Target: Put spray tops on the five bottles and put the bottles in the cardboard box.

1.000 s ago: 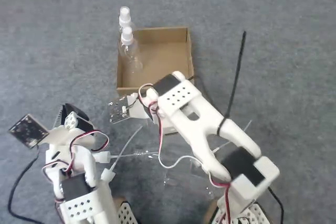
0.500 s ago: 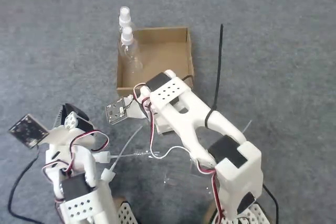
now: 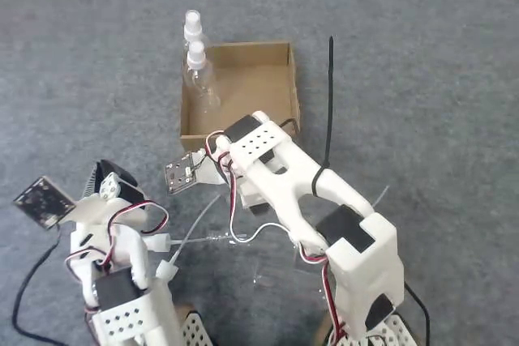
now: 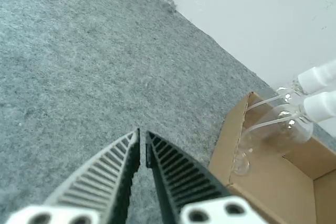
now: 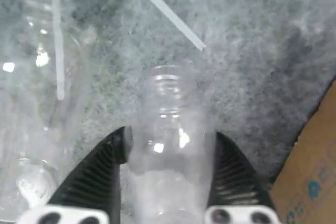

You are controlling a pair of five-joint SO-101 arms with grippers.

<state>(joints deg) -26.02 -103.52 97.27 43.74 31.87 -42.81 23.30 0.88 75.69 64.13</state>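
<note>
At the grey worktop's (image 3: 422,79) six o'clock, a clear uncapped plastic bottle (image 5: 170,93) is gripped by the right end effector (image 5: 170,136). Its neck should be kept unobstructed for capping.

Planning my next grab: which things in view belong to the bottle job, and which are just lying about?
Job: cardboard box; two capped bottles leaning at its corner; uncapped bottle in the right gripper; second bare bottle beside it; loose spray tops with tubes.
Not the job: black cable tie on the right arm; grey carpet.
</note>
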